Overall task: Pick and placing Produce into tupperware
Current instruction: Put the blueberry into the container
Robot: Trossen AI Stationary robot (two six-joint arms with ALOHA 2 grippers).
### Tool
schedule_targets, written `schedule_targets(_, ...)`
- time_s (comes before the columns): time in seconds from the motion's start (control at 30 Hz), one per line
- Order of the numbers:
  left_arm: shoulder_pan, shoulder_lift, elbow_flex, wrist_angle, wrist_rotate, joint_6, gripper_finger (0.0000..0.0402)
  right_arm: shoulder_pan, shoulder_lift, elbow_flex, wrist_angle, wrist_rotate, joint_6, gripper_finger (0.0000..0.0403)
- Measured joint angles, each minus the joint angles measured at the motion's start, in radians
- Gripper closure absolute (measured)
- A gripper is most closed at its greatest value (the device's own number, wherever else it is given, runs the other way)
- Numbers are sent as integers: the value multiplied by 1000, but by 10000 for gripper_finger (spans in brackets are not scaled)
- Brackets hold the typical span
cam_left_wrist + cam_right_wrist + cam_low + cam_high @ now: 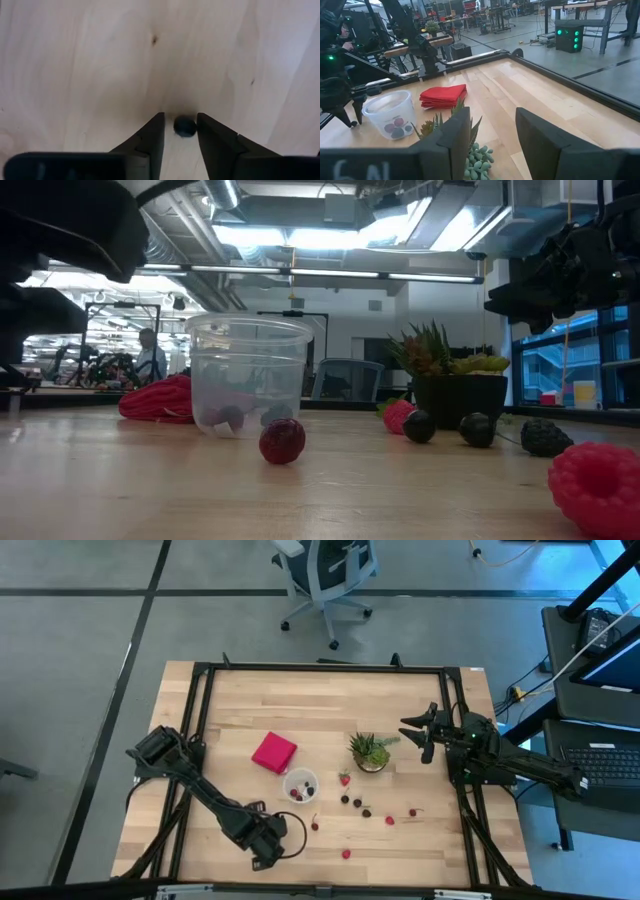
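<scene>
A light wooden desk (240,700) with a black frame carries a red folded cloth (273,752), a clear plastic cup (300,785), a small potted succulent (371,752), and red and dark berries (357,805) scattered between cup and right edge.

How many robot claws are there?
2. The left claw is down low, open around a dark berry. The right claw hovers open beside the potted plant. None seems hidden.
</scene>
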Motion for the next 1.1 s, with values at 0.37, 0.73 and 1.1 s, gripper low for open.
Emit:
schedule_targets(0.37,8,2,-1,-15,30,-27,334,0,0,0,0,0,-2,242)
schedule_targets(0.73,53,-34,-6,-19,67,39,357,0,0,0,0,0,-2,242)
schedule_targets(1.1,140,-196,-6,-103,6,163,356,0,0,0,0,0,-6,242)
